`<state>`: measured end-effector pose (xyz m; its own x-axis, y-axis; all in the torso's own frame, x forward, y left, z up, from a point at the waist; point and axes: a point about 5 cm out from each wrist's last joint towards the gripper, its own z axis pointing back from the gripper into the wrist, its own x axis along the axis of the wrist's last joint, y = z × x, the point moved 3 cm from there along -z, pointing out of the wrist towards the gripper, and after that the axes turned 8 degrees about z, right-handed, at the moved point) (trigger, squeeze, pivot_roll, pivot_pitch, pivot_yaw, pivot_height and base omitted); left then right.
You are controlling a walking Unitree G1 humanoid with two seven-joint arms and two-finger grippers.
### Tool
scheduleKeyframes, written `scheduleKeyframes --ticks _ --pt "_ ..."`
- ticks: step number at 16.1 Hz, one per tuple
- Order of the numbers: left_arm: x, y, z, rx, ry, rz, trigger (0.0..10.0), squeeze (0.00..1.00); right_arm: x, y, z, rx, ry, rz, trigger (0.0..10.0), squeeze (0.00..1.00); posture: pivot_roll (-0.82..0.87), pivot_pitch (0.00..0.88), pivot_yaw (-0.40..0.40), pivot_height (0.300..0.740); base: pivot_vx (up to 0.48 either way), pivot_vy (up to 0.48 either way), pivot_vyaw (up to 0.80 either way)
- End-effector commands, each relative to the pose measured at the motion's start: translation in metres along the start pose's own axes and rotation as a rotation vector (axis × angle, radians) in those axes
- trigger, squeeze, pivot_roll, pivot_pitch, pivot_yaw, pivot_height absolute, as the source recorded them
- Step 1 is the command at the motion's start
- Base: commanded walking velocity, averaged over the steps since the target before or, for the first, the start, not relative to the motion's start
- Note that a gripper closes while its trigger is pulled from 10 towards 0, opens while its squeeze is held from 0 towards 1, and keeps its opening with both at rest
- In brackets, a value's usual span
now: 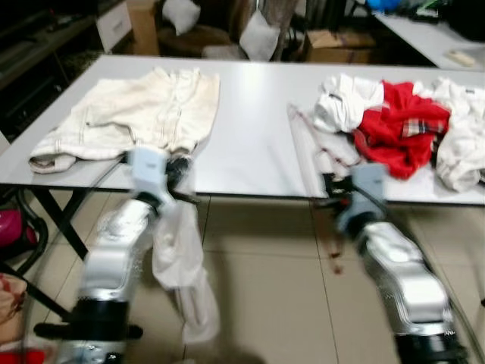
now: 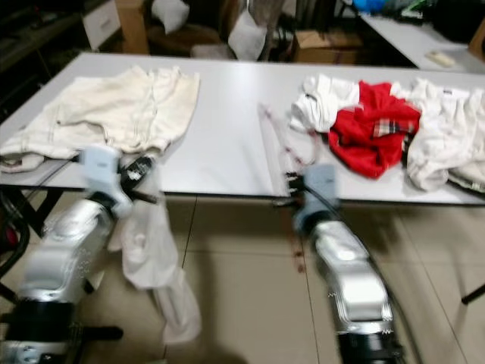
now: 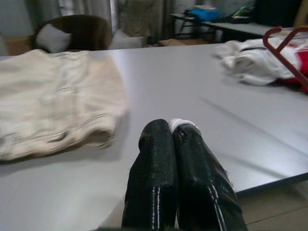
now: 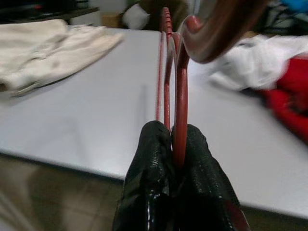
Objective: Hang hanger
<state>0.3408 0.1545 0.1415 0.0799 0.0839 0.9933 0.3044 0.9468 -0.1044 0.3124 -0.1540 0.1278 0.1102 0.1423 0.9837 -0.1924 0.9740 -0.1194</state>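
A thin red hanger is held up in the air over the grey table's front edge, left of a clothes pile. My right gripper is at the table's front edge, shut on the hanger's near end; its fingers pinch the red bar. My left gripper is also at the front edge, further left, shut on a white garment that hangs down off the table toward the floor. A bit of white cloth shows between its fingertips. The hanger's hook is visible in the left wrist view.
Cream trousers lie spread on the table's left half. A red shirt and white clothes are heaped at the right. Cardboard boxes and a cushioned chair stand behind. Black table legs stand at the left on a tiled floor.
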Motion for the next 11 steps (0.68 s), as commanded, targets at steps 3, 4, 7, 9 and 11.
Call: scheduleKeyframes --ticks 3,4,7,9,11 --pt "0.016 0.010 0.000 0.025 -0.048 -0.034 10.0 0.00 0.012 0.012 -0.003 0.094 -0.047 0.020 10.0 0.00 -0.08 0.000 -0.008 0.740 0.331 0.000 0.00" --pt "0.017 0.012 0.000 0.028 -0.051 -0.037 10.0 0.00 0.015 0.012 -0.002 0.130 -0.056 0.029 10.0 0.00 -0.08 0.000 -0.007 0.740 0.326 0.000 0.00" --pt "0.027 0.014 -0.004 0.017 -0.068 -0.056 10.0 0.00 0.026 0.007 0.005 0.270 -0.086 0.089 10.0 0.00 -0.07 0.000 -0.004 0.740 0.328 0.000 0.00" --pt "0.048 0.009 -0.022 -0.029 -0.110 -0.066 10.0 0.00 0.040 -0.004 0.024 0.449 -0.106 0.185 10.0 0.00 -0.08 0.000 0.007 0.740 0.330 0.000 0.00" --pt "0.060 0.006 -0.031 -0.059 -0.130 -0.082 10.0 0.00 0.047 -0.003 0.039 0.576 -0.104 0.223 10.0 0.00 -0.09 0.000 0.015 0.740 0.330 0.000 0.00"
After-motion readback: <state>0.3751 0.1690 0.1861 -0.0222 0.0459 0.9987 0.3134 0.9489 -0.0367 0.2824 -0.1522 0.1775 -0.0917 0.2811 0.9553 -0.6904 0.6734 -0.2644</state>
